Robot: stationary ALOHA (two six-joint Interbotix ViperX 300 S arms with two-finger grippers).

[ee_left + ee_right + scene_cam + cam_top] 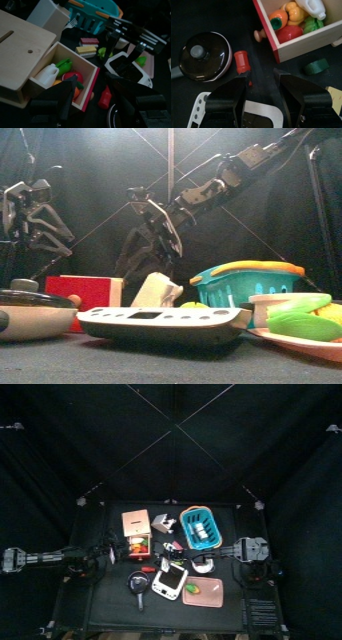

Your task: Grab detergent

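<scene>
Awaiting pickup: nothing is grasped, so the whole task remains.

- Detergent, one: judged to be the white bottle (314,7) lying in the open wooden box (304,42) among toy produce, at the left side of the bench (107,609). A second pale object beside the box is too unclear to name.
- Left claw (90,87), one: jaws wide apart, empty, hanging near the box's open side with the bottle just ahead.
- Right claw (264,85), one: jaws apart, empty, reaching across above the bench near the box's corner.
- Wooden box, one, drawer pulled out.
- Teal basket (199,527), one.
- Black pan (201,55), one.
- White scale (160,320), one.
- Red cylinder (241,61), one, between pan and box.
- Green piece (316,66), one.
- Pink plate (203,597), one, carrying green food.

Left to do: lower a claw over the bottle, close, lift.
</scene>
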